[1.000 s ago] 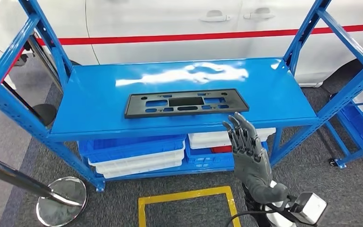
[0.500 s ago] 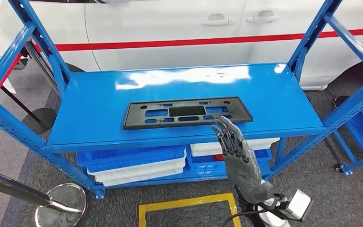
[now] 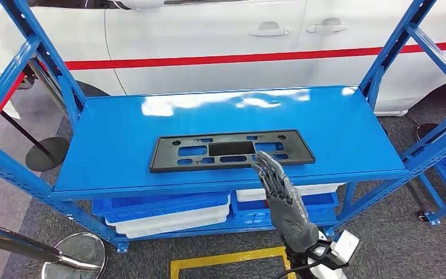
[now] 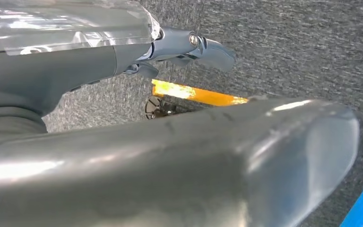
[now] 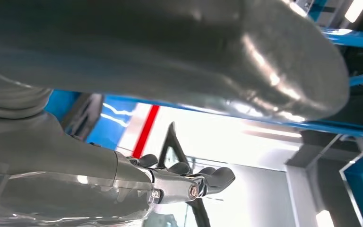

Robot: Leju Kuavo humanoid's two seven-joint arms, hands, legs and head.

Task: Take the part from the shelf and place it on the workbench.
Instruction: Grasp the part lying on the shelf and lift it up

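A: Where is the part (image 3: 231,150)?

B: Flat on the blue shelf (image 3: 122,133), just beyond the fingertips (image 3: 262,158) of the right hand (image 3: 280,195); whether they touch its near edge cannot be told.

A: How would it handle?

B: A thin black plastic frame, probably light and stiff, possibly flexing at the ends. The near long edge, or a cutout beside the fingertips, looks the best hold.

A: The hand's pose?

B: Raised, fingers extended and slightly apart, holding nothing. The left hand (image 4: 189,47) hangs over carpet; its fingers are extended.

No writing to read here.
Nothing on the shelf (image 3: 122,145), the part (image 3: 230,150) or the car (image 3: 209,35) bears legible text.
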